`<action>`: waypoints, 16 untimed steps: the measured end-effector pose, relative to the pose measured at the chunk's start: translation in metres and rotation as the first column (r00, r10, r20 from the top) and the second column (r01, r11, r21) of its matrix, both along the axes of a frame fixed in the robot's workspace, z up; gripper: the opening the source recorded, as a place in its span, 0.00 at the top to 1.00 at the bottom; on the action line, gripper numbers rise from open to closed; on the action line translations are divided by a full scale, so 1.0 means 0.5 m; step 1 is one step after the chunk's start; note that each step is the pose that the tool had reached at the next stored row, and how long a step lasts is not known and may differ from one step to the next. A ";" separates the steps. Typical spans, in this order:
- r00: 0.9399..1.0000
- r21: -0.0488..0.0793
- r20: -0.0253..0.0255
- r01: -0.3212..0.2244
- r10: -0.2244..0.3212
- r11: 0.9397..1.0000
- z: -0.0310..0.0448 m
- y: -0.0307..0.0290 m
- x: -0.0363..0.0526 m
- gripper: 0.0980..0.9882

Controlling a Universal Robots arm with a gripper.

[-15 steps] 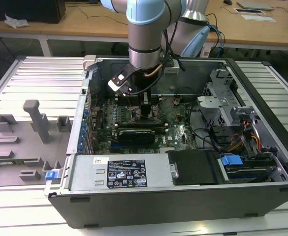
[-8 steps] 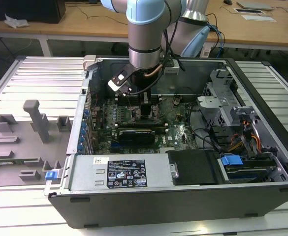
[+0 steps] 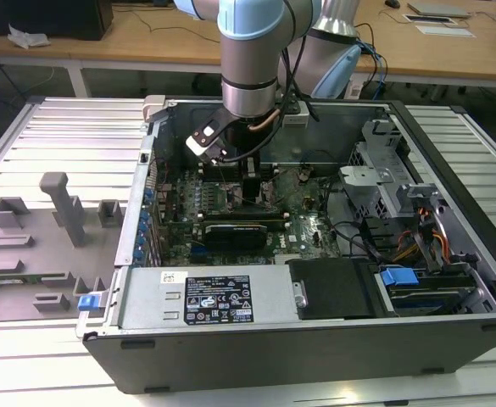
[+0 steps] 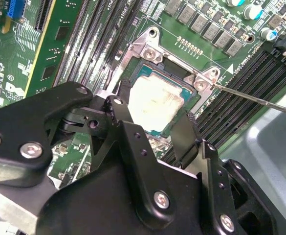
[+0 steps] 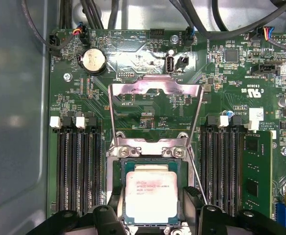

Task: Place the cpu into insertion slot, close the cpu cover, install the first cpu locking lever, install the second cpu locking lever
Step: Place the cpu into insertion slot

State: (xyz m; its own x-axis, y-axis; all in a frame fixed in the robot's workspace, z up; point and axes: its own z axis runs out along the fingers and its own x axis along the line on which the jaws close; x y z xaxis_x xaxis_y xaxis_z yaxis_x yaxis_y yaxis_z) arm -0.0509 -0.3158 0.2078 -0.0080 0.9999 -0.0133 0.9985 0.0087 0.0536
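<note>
The cpu, a pale silvery square, lies flat in the insertion slot, whose dark frame shows around it. My gripper is low over it, one black finger beside each of two opposite sides, wide open around the chip. In the second wrist view the cpu again lies between the gripper fingers. The cpu cover is swung up and open, away from the socket, its cut-out middle showing bare board. A thin locking lever juts out beside the socket. In the exterior view the gripper reaches down into the computer case.
Rows of black memory slots run along both sides of the socket. A black graphics card lies just in front of it. The case walls, drive bay and cables crowd the exterior view's right. The power supply is at the front.
</note>
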 end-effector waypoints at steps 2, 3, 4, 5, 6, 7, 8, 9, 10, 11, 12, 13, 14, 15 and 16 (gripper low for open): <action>1.000 0.000 0.000 0.000 0.000 1.000 0.000 0.000 0.000 0.45; 1.000 0.000 0.000 0.000 0.000 1.000 0.000 0.000 0.000 0.53; 1.000 0.000 0.000 0.000 0.000 1.000 0.000 0.000 0.000 0.60; 1.000 0.000 0.000 0.000 0.000 1.000 0.000 0.000 0.000 0.67; 1.000 0.000 0.000 0.000 0.000 1.000 0.000 0.000 0.000 0.80; 1.000 0.000 0.000 0.000 0.000 1.000 0.000 0.000 0.000 0.87; 1.000 0.000 0.000 0.000 0.000 1.000 0.000 0.000 0.000 0.94; 1.000 0.000 0.000 0.000 0.000 1.000 0.000 0.000 0.000 0.94; 1.000 0.000 0.000 0.000 0.000 1.000 0.000 0.000 0.000 0.99; 1.000 0.000 0.000 0.000 0.000 1.000 0.000 0.000 0.000 0.99; 1.000 0.000 0.000 0.000 0.000 1.000 0.000 0.000 0.000 0.99; 1.000 0.000 0.000 0.000 0.000 1.000 0.000 0.000 0.000 0.99; 1.000 0.000 0.000 0.000 0.000 1.000 0.000 0.000 0.001 0.99; 1.000 0.000 0.000 0.000 0.000 1.000 0.000 0.000 0.002 0.99; 1.000 0.000 0.000 0.000 0.000 1.000 -0.001 0.000 0.002 0.99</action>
State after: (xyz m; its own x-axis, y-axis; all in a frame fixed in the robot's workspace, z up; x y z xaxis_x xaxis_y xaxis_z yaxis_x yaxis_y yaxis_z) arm -0.0498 -0.3158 0.2073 -0.0079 0.9999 -0.0134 0.9985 0.0086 0.0537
